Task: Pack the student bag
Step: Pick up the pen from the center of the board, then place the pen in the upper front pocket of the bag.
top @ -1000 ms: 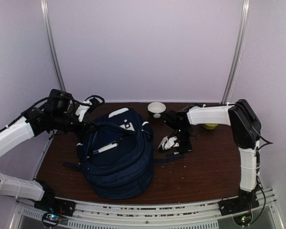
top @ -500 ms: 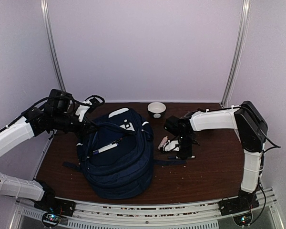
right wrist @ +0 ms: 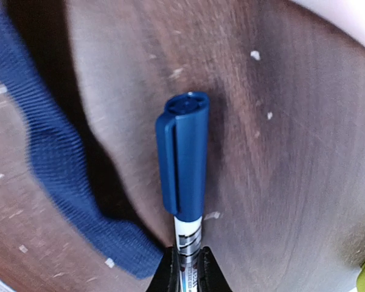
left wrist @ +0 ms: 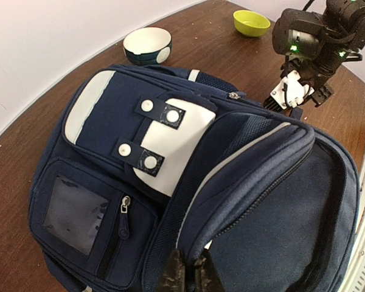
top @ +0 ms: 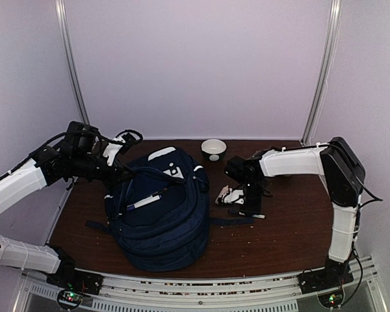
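The navy student bag (top: pixel 159 211) lies in the middle-left of the table, its white patch (left wrist: pixel 170 143) facing up. My left gripper (top: pixel 120 173) is shut on the edge of the bag's main opening (left wrist: pixel 249 176), with its fingertips (left wrist: pixel 170 275) pinching the fabric. My right gripper (top: pixel 250 207) is to the right of the bag. It is shut on the white barrel of a blue-capped marker (right wrist: pixel 184 152) and holds it low over the table. A white pen (top: pixel 145 200) lies inside the open bag.
A white bowl (top: pixel 213 149) stands behind the bag and also shows in the left wrist view (left wrist: pixel 147 45). A green bowl (left wrist: pixel 251 22) is at the back right. A small white-and-black object (top: pixel 227 195) lies beside the right gripper. A blue bag strap (right wrist: pixel 48 158) lies on the table by the marker.
My right gripper has come a little nearer with the marker. Its forearm now hides the green bowl in the top view. The left arm and the bag have not moved.
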